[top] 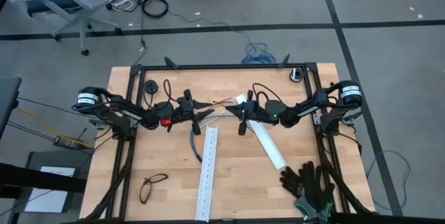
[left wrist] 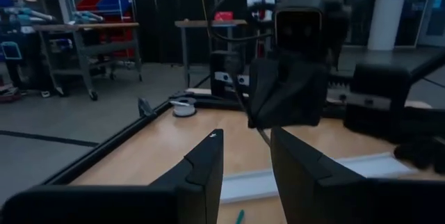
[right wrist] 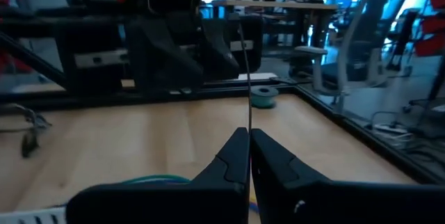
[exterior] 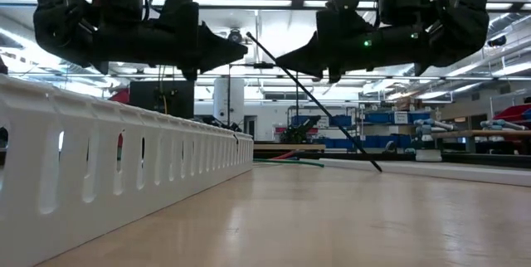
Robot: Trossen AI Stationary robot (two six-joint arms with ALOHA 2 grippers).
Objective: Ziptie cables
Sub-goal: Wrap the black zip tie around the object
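Observation:
The cables [top: 197, 140] lie on the table's middle as a curved blue-green bundle, with coloured wires fanning toward the far side [top: 222, 103]; they also show as green and red wires [exterior: 290, 161] in the low view. My two grippers face each other above them. My right gripper [right wrist: 249, 137] [top: 240, 117] is shut on a thin black zip tie [exterior: 332, 119]. My left gripper [left wrist: 247, 158] [top: 205, 115] is open. The zip tie's far end [left wrist: 259, 130] reaches into the gap between its fingers; I cannot tell whether it touches them. My right gripper pinches the black zip tie between its two fingertips, part-way along the strip [right wrist: 248, 123]. The fingers come level from the table's right. One length [right wrist: 247, 71] runs on toward my left gripper. The other slants down beneath my right arm to its low end [exterior: 378, 167] near the tabletop.
Two long white strips lie on the table, a perforated one toward the near edge [top: 208, 175] and a smooth one slanting under my right arm [top: 270, 146]. Black gloves [top: 309, 182] sit at the near right, glasses [top: 153, 186] at the near left, a small roll [top: 297, 75] at the far right.

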